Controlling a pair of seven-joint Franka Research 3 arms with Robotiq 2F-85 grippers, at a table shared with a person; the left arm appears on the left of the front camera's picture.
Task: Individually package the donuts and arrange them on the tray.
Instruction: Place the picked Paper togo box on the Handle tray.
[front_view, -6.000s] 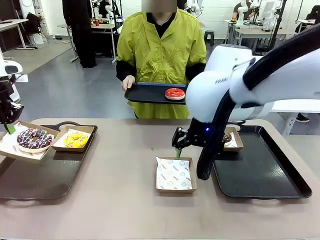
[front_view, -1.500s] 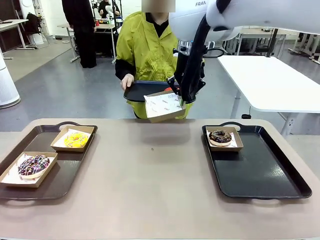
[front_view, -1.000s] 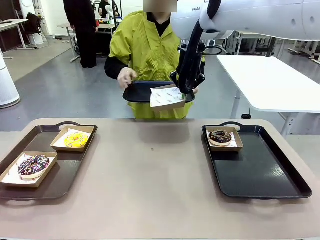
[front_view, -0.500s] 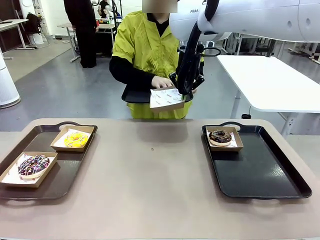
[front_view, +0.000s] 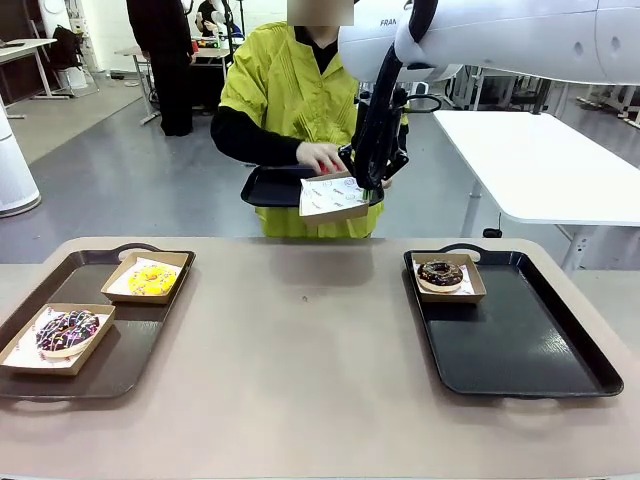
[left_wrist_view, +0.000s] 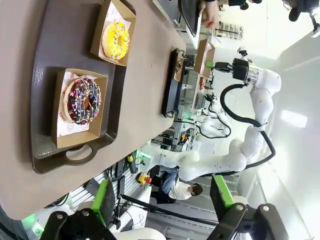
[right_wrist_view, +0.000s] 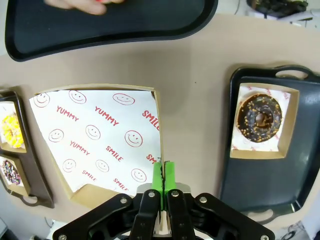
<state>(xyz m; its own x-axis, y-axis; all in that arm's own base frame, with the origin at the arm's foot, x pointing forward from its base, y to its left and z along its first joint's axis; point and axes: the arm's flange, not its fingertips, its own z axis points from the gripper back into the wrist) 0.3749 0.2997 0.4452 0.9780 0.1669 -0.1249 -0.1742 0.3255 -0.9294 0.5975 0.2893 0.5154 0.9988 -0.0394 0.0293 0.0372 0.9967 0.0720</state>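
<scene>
Keep your right end effector (front_view: 372, 183) pinched on the empty box (front_view: 333, 198) rim, level beside the person's tray (front_view: 268, 187), so their hand (front_view: 322, 157) can drop the red donut (front_view: 327, 170) in; your left end effector (left_wrist_view: 162, 199) hangs wide open.

We hold our right arm extended across the table, right gripper (front_view: 371, 186) clamped shut, while our left gripper (left_wrist_view: 162, 212) hangs with jaws wide.
</scene>
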